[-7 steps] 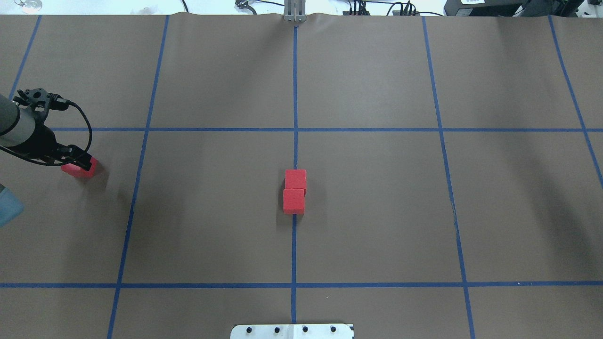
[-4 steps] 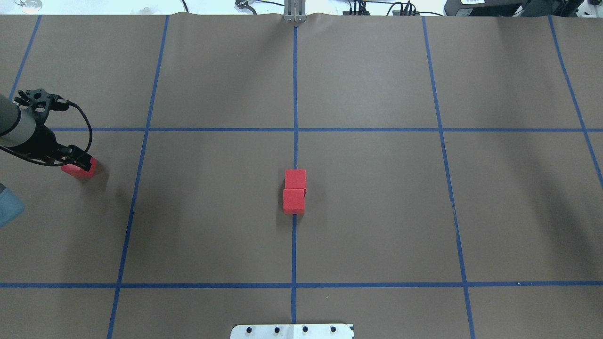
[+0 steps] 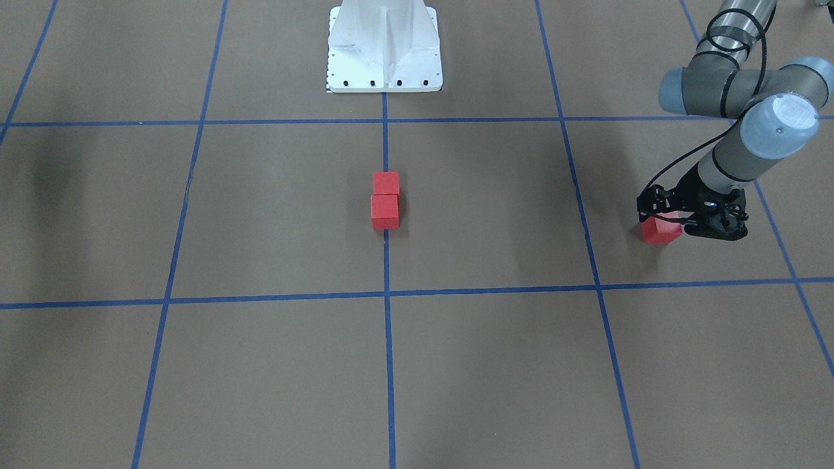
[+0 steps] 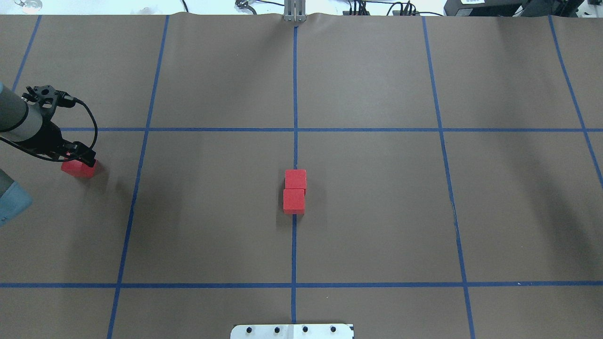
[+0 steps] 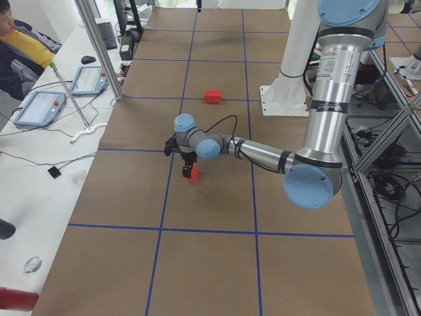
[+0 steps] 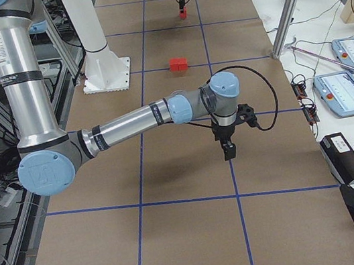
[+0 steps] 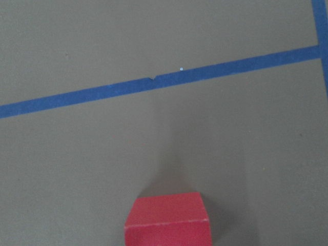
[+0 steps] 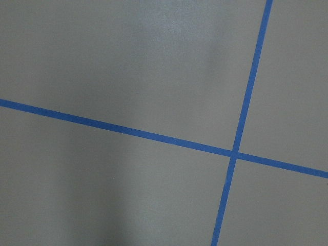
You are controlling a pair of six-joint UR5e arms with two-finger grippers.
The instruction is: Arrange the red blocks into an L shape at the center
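Red block (image 4: 75,169) sits just under the fingers of the left gripper (image 4: 82,159); I can't tell if they're closed, so straddle it squarely before lifting.

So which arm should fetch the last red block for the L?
Left: the left pincer sits right at the stray red block, while the right pincer hangs over bare floor, far from it.
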